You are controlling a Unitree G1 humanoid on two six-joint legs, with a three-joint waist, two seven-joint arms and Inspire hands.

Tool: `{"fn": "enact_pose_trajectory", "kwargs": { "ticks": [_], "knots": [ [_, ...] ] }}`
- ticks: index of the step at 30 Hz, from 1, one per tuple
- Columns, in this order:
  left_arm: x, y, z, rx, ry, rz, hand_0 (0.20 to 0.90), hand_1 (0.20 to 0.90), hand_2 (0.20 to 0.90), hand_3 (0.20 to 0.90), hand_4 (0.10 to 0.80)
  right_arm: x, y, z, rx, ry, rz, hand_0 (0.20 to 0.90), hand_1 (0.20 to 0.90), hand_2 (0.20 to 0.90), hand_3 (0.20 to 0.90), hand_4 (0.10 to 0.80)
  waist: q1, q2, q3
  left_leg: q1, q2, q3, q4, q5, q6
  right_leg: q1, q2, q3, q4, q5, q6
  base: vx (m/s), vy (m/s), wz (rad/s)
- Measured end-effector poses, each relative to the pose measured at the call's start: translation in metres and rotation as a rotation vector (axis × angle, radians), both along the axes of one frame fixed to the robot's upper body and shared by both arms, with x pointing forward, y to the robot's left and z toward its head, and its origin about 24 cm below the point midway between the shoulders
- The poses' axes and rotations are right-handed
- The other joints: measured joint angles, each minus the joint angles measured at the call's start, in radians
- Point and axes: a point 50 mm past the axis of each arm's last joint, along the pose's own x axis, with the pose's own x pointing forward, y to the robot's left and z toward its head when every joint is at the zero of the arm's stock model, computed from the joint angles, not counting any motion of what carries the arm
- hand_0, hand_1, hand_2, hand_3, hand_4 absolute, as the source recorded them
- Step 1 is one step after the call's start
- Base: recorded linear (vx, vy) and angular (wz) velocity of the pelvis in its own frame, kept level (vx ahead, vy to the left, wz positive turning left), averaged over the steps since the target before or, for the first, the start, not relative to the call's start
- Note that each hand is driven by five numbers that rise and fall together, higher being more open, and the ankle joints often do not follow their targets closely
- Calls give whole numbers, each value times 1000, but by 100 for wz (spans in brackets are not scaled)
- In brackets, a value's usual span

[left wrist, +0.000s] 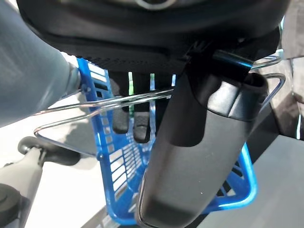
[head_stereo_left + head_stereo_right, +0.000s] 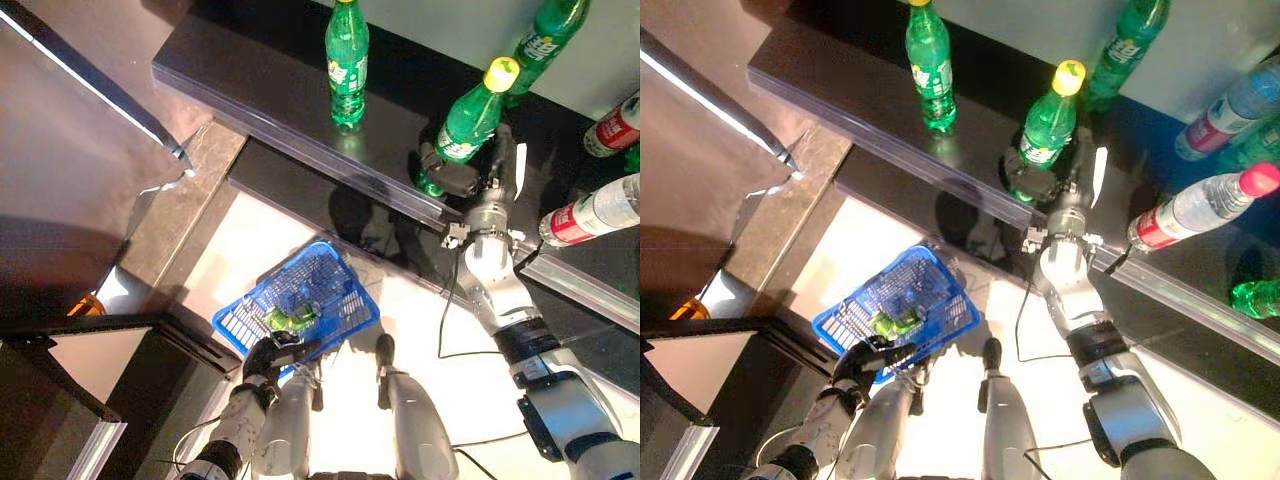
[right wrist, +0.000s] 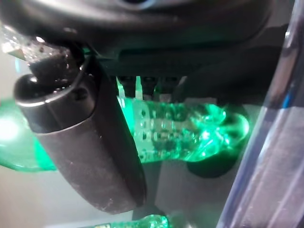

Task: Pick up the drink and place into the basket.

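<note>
A green bottle with a yellow cap (image 2: 472, 115) stands tilted on the black shelf (image 2: 250, 90). My right hand (image 2: 455, 178) is open round its lower part. In the right wrist view the thumb (image 3: 90, 142) crosses the front of the bottle's green body (image 3: 180, 128) and the fingers lie behind it. My left hand (image 2: 268, 355) is shut on the thin wire handles (image 1: 95, 107) of the blue basket (image 2: 345, 300), which hangs low at the left, off the floor. A green drink (image 2: 290, 318) lies in the basket.
Another green bottle (image 2: 347, 62) stands further left on the shelf and one (image 2: 548, 35) at the back. Clear bottles with red labels (image 2: 600, 210) stand to the right of my hand. A lower black ledge (image 2: 300, 180) runs under the shelf.
</note>
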Motion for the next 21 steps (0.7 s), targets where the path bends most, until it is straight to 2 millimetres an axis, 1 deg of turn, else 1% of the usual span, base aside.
{"fn": "enact_pose_trajectory", "kwargs": {
  "ticks": [3,4,5,6,9,21],
  "knots": [
    [1,-1,1,-4,-2,-3,300,300,300,200,100,3,0,3,15,4,5,900,900,900,900,800,17,1,0,0,-2,-2,-1,0,0,1,-1,-1,-2,0,0,10,-1,1],
    [2,-1,1,-4,-4,-3,300,300,300,200,100,3,0,4,14,3,6,752,752,752,727,627,22,1,0,0,-2,-3,-2,0,0,1,-1,-2,-2,0,0,0,0,0],
    [2,-1,1,-5,-5,-4,300,300,300,200,100,4,0,4,11,6,7,455,455,455,381,281,26,1,0,0,-2,-4,-1,0,0,2,-1,-4,-2,0,0,-1,-10,4],
    [2,-1,1,-8,-4,-1,300,300,300,200,100,6,0,4,5,14,4,300,300,300,200,100,27,1,0,0,-3,-7,0,0,1,4,-2,-5,-2,0,0,-4,-6,6],
    [2,-1,1,-15,-2,4,300,300,300,200,100,10,-2,7,1,24,-11,300,300,300,200,100,30,1,1,0,-6,-12,0,4,3,7,-5,-9,-1,0,0,5,-1,7],
    [2,-1,1,-21,-1,11,300,300,300,200,100,10,-4,6,6,27,-18,300,300,300,200,100,29,0,1,4,-9,-23,-15,19,2,13,-8,-28,-4,1,1,-12,0,4]
  ]
}}
